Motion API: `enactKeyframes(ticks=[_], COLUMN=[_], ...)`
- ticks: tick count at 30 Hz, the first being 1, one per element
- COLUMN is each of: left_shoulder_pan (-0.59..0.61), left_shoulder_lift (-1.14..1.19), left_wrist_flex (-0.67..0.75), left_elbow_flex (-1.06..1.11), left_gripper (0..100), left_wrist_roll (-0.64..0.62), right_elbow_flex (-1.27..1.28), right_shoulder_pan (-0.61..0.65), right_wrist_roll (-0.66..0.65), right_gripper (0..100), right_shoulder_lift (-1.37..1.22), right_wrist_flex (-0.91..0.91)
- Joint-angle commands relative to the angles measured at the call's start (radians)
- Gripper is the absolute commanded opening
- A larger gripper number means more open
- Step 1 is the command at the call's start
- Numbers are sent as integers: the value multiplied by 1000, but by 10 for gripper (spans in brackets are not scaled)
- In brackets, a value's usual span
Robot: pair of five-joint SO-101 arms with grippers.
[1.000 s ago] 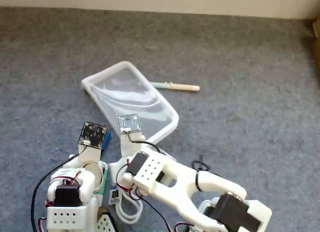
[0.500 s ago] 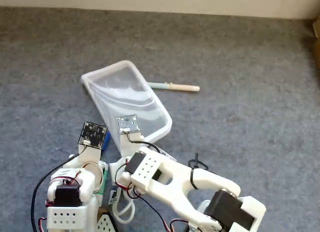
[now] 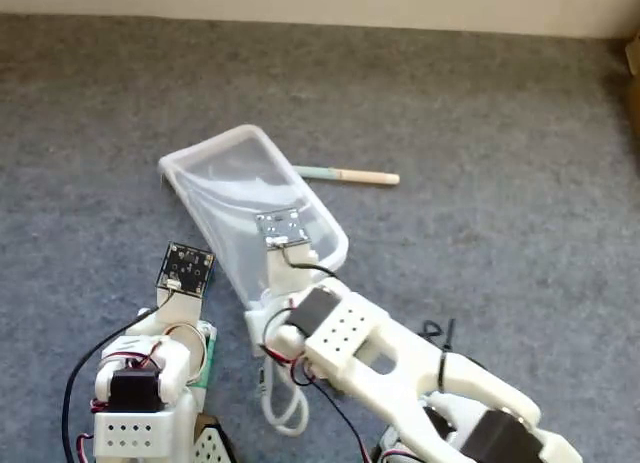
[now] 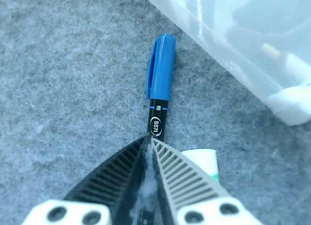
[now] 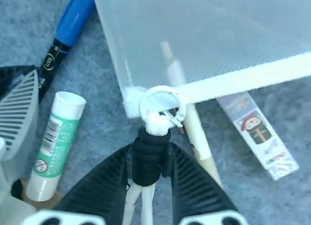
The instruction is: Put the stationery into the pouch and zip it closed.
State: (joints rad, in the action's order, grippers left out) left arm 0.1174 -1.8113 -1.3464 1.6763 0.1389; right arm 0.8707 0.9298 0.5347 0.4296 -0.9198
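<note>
R gripper [image 5: 149,154] clamps pouch [image 5: 204,35] cord [image 5: 155,123]; L gripper [image 4: 148,140] prob. closed at pen [image 4: 160,69].

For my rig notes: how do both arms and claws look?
The left arm and right arm have white shells, black motors, red and black wires. Left claw: ribbed fingers, one dark, one grey; right claw: ribbed black fingers.

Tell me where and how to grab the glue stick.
Grip the glue stick across its green middle, coming straight down. It lies flat on the carpet, a round tube, so close across its width. The left hand sits close beside it, so room is tight there.
</note>
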Motion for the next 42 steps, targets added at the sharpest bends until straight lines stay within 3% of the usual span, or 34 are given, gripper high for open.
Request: enactKeyframes(ticks=[1, 29, 34, 42], left_shoulder_pan=[13, 8, 15, 8], left_shoulder_lift=[-5, -5, -7, -8], left_wrist_flex=[-3, -3, -3, 0], left_elbow_flex=[18, 18, 18, -156], left_gripper=[5, 5, 5, 5], left_wrist_roll=[-6, -6, -5, -3], right_elbow_flex=[7, -2, -58, -120], right_shoulder_pan=[-28, -82, -87, -87], right_wrist_roll=[-68, -74, -221, -230], right_gripper=[9, 9, 9, 9], right_shoulder_lift=[97, 159, 160, 179], right_wrist_flex=[-5, -7, -5, -12])
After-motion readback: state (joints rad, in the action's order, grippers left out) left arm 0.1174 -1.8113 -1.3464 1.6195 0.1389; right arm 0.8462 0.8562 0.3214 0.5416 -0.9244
